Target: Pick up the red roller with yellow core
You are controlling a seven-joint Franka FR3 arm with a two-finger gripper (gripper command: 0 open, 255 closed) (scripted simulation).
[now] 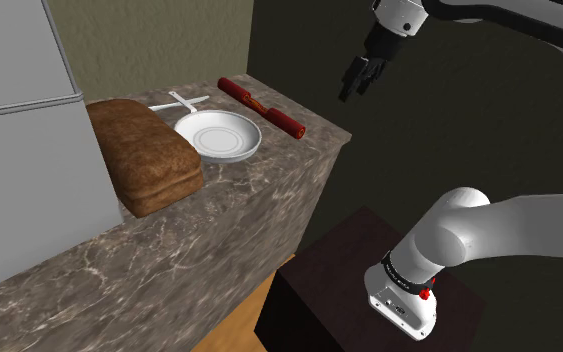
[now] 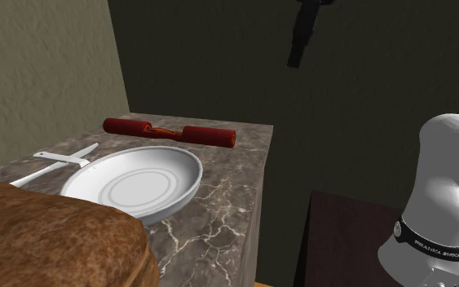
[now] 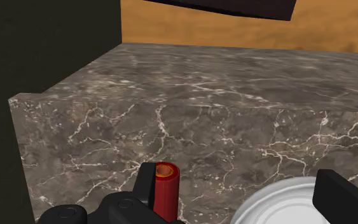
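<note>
Red roller (image 1: 260, 106) on counter (image 1: 219, 240) beside white plate (image 1: 218, 135); fingers (image 3: 339, 194) apart, empty, hovering above.

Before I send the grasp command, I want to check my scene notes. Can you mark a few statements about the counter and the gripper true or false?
1. The red roller lies on the counter beside the white plate. True.
2. The gripper is clamped on the roller. False: it hangs open in the air, apart from the roller.
3. The brown loaf sits on the plate. False: it lies on the counter next to the plate.
4. A white utensil lies on the counter by the plate. True.
</note>
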